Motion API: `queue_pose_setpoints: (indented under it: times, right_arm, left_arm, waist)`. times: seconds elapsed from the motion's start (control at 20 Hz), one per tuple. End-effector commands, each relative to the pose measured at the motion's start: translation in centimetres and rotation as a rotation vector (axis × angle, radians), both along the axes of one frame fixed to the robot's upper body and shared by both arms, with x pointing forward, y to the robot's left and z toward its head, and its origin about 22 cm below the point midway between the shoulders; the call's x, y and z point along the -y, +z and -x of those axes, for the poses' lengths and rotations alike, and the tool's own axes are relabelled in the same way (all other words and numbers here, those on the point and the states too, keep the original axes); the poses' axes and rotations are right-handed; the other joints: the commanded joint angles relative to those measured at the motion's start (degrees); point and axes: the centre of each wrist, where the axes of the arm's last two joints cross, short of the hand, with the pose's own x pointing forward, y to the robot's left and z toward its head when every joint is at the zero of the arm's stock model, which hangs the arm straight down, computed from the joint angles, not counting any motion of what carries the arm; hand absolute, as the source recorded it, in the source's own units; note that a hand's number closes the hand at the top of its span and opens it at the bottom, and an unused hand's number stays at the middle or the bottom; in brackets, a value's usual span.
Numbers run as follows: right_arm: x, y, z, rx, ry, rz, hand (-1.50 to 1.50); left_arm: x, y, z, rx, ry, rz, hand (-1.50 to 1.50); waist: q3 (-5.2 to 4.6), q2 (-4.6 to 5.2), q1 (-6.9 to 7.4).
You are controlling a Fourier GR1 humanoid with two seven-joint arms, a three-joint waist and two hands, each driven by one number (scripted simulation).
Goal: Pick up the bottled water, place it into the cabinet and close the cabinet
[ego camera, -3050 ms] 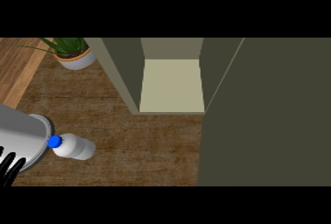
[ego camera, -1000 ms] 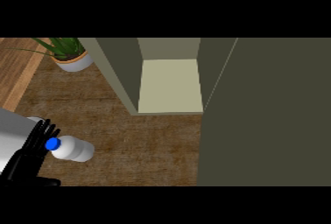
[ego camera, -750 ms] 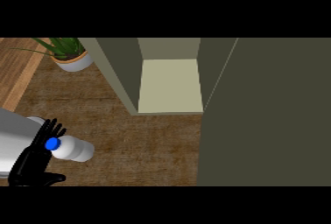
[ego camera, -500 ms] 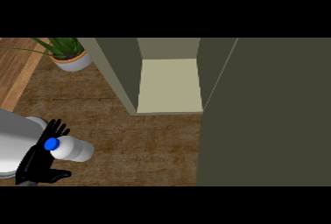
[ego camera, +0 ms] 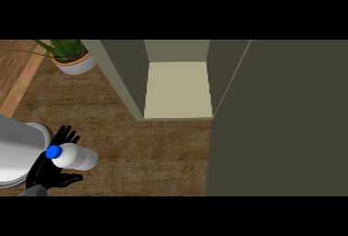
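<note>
The bottled water [ego camera: 76, 156] lies on its side on the brown counter at the lower left, clear with a blue cap [ego camera: 53, 151] pointing left. My left hand [ego camera: 49, 172] sits right against its cap end. The straight, spread fingers [ego camera: 66, 135] rise behind the bottle and the thumb [ego camera: 68, 178] juts out below it, so the bottle lies between them without being clasped. The hand is open. The cabinet [ego camera: 178, 90] stands open at the top middle, showing a pale shelf. My right hand does not show.
The cabinet's dark olive door [ego camera: 282, 120] stands swung open and fills the right side of the view. A potted plant [ego camera: 72, 61] stands at the back left. A lighter wooden strip [ego camera: 17, 69] runs along the left edge.
My left hand has moved up and right from the lower left corner until its fingers and thumb lie on either side of the bottle's cap end. The bottle has barely shifted.
</note>
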Motion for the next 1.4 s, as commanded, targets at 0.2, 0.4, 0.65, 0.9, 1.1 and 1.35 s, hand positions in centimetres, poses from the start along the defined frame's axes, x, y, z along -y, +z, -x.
queue_pose_setpoints:
  times: [0.2, 0.4, 0.65, 0.9, 1.1, 1.35]
  right_arm:
    - [-0.9, 0.2, -1.0, 0.007, 0.001, -0.003, -1.5]
    - [0.1, 0.3, -1.8, 0.007, 0.0, -0.007, -1.5]
    - [-0.4, -0.8, -0.9, -0.011, -0.007, -0.027, -1.5]
    - [1.0, -0.8, -1.2, -0.016, 0.015, -0.011, -1.5]
    - [0.8, -0.4, -1.2, -0.008, 0.021, -0.008, -1.5]
    - [0.6, -0.9, -0.9, -0.019, 0.007, -0.006, -1.5]
  left_arm:
    - [0.2, -0.3, -0.4, 0.068, -0.063, 0.183, -1.5]
    - [4.5, -1.5, -1.7, 0.028, -0.112, 0.209, -1.5]
    - [3.9, -1.6, -1.1, 0.039, -0.135, 0.269, -1.5]
    - [4.7, -1.9, -1.0, 0.057, -0.165, 0.264, -1.5]
    - [5.5, -1.8, -1.5, 0.063, -0.223, 0.28, 1.5]
    - [5.2, -1.5, -1.8, 0.109, -0.219, 0.307, 1.5]
  waist:
    - [-0.16, 0.16, -0.01]
    - [-0.12, 0.2, 0.11]
    - [-0.11, 0.06, -0.19]
    - [-0.14, 0.22, -0.23]
    - [-0.1, 0.07, 0.06]
    - [-0.08, 0.0, 0.16]
